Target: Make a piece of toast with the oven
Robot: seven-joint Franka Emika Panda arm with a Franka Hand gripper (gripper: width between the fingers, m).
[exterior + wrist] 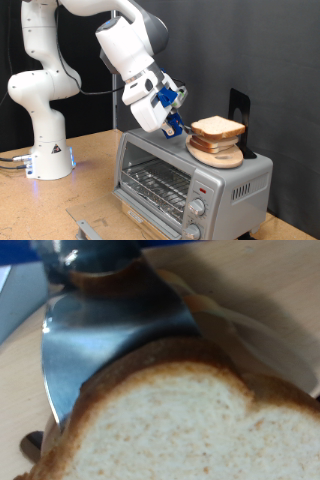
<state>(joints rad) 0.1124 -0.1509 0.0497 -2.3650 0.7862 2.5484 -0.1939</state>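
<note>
Exterior view: a stack of toast (pixel 217 127), one oven (pixel 190 178).

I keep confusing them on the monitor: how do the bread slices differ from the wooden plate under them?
The pieces of toast are squarish, pale with a brown crust; the plate is round, light wood. The toast lies on top; the plate rests on the oven. Both lie flat, beside the gripper.

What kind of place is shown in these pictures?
Probably a robotics lab, not a home kitchen: a robot arm stands on a plywood table, a black backdrop hangs behind, and one oven carries toast on a plate.
</note>
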